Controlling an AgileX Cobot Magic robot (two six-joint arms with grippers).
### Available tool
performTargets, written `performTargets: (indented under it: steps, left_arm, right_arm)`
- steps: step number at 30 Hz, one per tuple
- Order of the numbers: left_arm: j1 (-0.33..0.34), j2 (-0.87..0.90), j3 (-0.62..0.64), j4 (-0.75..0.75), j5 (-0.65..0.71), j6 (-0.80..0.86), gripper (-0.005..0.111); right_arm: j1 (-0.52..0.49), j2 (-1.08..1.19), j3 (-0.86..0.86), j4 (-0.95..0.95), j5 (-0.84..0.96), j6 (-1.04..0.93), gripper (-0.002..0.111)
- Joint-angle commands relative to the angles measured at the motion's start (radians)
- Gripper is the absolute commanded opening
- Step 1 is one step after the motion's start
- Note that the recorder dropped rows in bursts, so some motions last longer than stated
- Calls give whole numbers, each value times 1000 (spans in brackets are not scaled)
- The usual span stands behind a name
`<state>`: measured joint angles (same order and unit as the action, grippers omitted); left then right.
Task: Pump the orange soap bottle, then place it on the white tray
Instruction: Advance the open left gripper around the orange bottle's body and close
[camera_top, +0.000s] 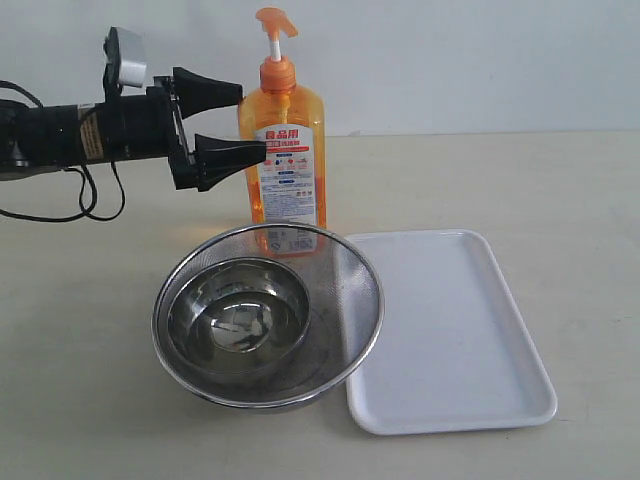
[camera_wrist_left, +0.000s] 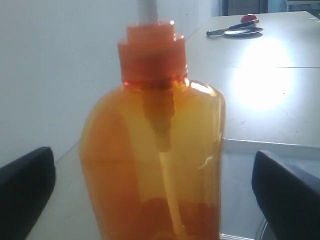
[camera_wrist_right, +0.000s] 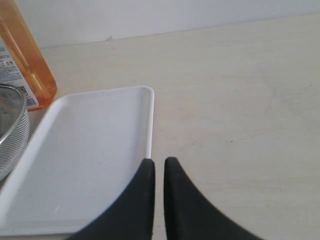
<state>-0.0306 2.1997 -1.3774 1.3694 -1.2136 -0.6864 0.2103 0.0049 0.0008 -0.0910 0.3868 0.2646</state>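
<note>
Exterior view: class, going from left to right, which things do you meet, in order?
Black left gripper with its fingers open → tall translucent orange soap bottle → flat rectangular white plastic tray. The nested round steel bowls in front span the gripper and the bottle, so they are left out.

This seems to be a robot test room, not a real kitchen. A pale surface (camera_top: 560, 190) meets a plain white wall (camera_top: 450, 60), and a black arm (camera_top: 80, 135) with loose cables (camera_top: 95, 205) is at 9 o'clock. A few household goods stand there: orange soap bottle (camera_top: 285, 150), steel bowls (camera_top: 345, 275), white tray (camera_top: 450, 330). The left wrist view shows another table (camera_wrist_left: 280, 50) beyond.
</note>
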Motion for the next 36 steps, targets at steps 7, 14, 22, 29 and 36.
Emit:
performTargets:
  steps: [7,14,22,29,36]
  left_arm:
    - [-5,28,-37,-20,-8,8,110]
    - [-13,28,-37,-20,-8,8,110]
    - [-49,30,-43,-21,-8,25,110]
    - [-51,30,-43,-33,-8,25,110]
    - [-51,30,-43,-51,-8,25,110]
  right_arm:
    - [-1,-5,-1,0,-5,-4,3]
    - [-1,-5,-1,0,-5,-4,3]
    - [-1,-5,-1,0,-5,-4,3]
    - [-1,-5,-1,0,-5,-4,3]
    - [-1,-5,-1,0,-5,-4,3]
